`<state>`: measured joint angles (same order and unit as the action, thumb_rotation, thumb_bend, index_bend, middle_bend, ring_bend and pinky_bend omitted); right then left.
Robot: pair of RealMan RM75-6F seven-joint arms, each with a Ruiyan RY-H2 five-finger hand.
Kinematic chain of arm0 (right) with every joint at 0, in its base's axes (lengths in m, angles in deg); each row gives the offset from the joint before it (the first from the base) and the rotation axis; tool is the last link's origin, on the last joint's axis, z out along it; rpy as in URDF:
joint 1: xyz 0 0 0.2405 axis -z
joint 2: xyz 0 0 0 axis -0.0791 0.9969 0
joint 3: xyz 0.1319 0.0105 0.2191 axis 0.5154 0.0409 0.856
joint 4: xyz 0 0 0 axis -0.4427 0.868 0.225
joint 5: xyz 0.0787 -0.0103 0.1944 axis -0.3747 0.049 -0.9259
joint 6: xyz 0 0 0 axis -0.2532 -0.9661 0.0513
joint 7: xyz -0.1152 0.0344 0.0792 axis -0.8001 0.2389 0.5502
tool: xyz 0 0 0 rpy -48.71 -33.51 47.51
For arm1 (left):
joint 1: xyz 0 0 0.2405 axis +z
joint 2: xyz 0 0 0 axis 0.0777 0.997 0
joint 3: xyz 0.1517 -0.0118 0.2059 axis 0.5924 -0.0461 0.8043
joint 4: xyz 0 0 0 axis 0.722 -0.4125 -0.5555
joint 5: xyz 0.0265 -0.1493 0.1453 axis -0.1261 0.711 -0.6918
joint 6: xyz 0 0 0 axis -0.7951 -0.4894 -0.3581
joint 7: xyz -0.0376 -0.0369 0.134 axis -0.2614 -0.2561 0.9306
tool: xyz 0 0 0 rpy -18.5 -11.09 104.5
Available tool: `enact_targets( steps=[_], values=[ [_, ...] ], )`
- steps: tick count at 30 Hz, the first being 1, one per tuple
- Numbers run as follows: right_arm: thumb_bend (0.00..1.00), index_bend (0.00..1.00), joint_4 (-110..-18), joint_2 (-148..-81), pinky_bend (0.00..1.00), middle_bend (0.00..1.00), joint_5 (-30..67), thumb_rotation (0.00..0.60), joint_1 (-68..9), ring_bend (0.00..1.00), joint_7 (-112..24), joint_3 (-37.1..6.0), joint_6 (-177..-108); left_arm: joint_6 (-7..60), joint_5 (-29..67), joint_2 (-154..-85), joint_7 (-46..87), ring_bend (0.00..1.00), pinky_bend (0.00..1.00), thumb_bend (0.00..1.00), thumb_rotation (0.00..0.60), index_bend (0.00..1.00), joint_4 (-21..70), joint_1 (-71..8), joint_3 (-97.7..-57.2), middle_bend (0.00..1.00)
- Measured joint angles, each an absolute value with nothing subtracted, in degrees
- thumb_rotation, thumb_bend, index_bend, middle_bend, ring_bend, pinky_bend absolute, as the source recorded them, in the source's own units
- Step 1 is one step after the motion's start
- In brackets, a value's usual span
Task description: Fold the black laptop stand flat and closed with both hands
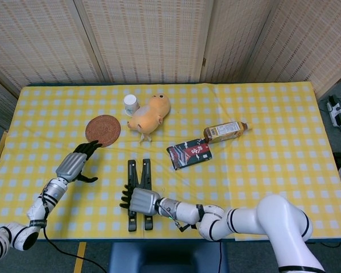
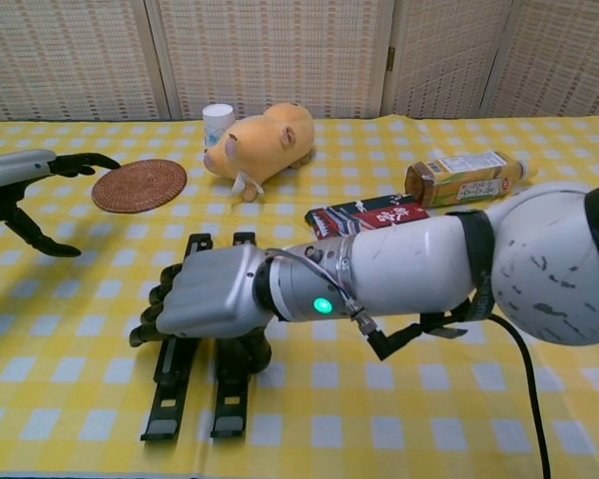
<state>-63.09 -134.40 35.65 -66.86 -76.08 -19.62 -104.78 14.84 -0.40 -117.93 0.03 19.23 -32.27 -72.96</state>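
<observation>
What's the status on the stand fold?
Right hand rests on black laptop stand, not yet folded. Left hand open, hovering clear beside it. Nothing obstructing.

Our right hand lies over the middle of the black laptop stand, so in both views we see only the bars' far ends and near feet; the hinge area and any contact under the palm stay hidden, and we cannot tell whether the fingers grip a bar or merely rest on it. In the chest view our left hand is cut by the picture's edge. The print on the red and black packet and the bottle label is too small for us to read.
</observation>
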Motion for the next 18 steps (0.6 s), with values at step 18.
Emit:
enact_targets(
  steps=[18],
  values=[
    [0.24,0.46,-63.0,-133.9,0.0,0.36,39.3,0.6,-66.3,0.17,-73.1,-21.2,-110.7,15.0,-0.7,-117.8,0.5,0.0,0.0,0.2,0.6,0.01,19.9,-32.1,-73.0,0.0]
  ],
)
